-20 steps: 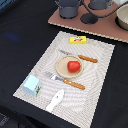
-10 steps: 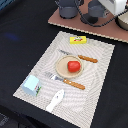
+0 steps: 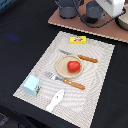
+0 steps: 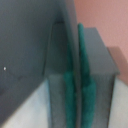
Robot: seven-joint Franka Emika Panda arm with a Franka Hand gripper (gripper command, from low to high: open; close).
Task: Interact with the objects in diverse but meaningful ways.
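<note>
On the striped placemat, a red tomato sits on the tan plate. A flat yellow packet lies at the mat's far edge. The light-blue box and the white utensil are at its near corner. My white arm is at the exterior view's top right, by a dark grey pot. In the blurred wrist view my gripper has green pads pressed on either side of a thin dark grey rim, which looks like the pot's.
An orange-handled knife and fork flank the plate. A brown board at the back carries another dark grey pot and a black cable. Black cloth surrounds the mat.
The arm at the top right has shifted slightly towards the exterior view's left. Everything on the placemat has stayed put.
</note>
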